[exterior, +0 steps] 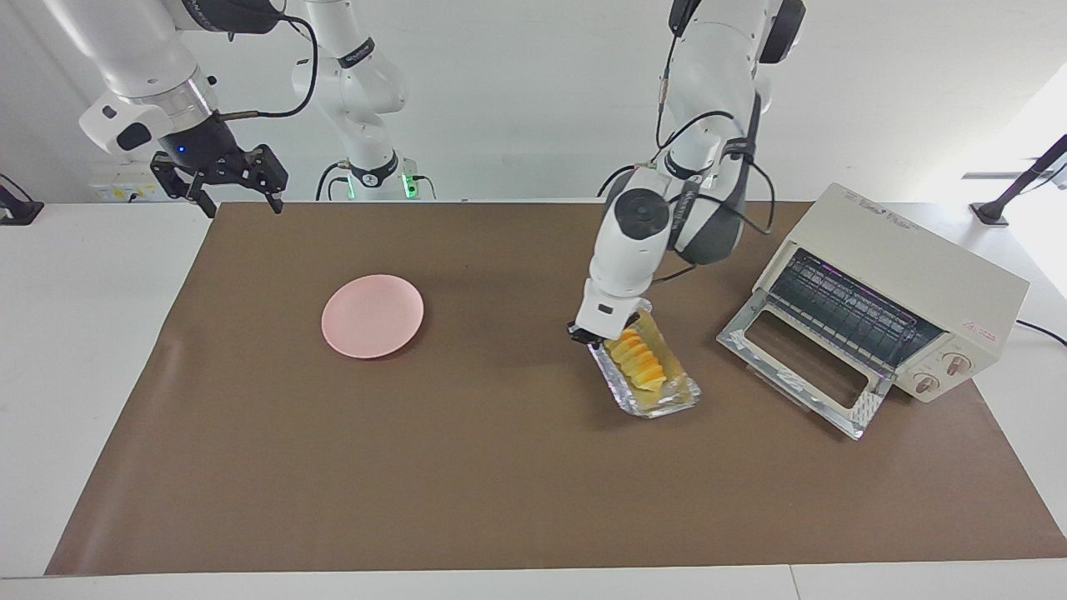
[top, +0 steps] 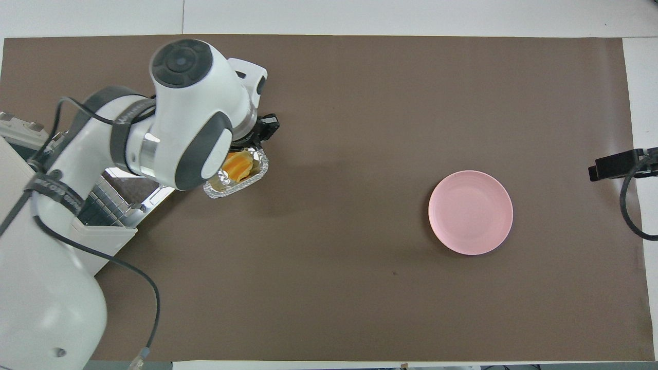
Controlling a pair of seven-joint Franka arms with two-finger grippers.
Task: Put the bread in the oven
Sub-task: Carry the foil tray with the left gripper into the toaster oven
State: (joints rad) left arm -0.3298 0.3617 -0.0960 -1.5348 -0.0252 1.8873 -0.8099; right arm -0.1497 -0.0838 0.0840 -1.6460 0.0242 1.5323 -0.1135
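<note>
Silver foil is crinkling around the bread (exterior: 638, 363), which is lying in a foil tray (exterior: 667, 402) held up off the brown mat (exterior: 467, 467), tilted, between the pink plate (exterior: 373, 316) and the oven (exterior: 884, 304). The left gripper (exterior: 588, 334) is clamping the tray's long side rim, the one toward the plate, with its fingers closed on the foil; the loaf itself is not being touched. In the overhead view the left arm is covering most of the tray (top: 241, 177), so only one end of it and a bit of the bread (top: 237, 164) are showing beside the gripper (top: 264, 128).

The oven is sitting near the mat's edge at the left arm's end of the table, turned at an angle, with its glass door (exterior: 800, 375) lying dropped open and the wire rack (exterior: 850, 312) showing inside. The tray is hanging just beside that open door, not over it.

The right gripper (exterior: 237, 187) is waiting in the air over the middle of the mat's short edge at the right arm's end of the table, its fingers spread apart and gripping nothing. The plate is lying bare on the mat, well apart from the tray.
</note>
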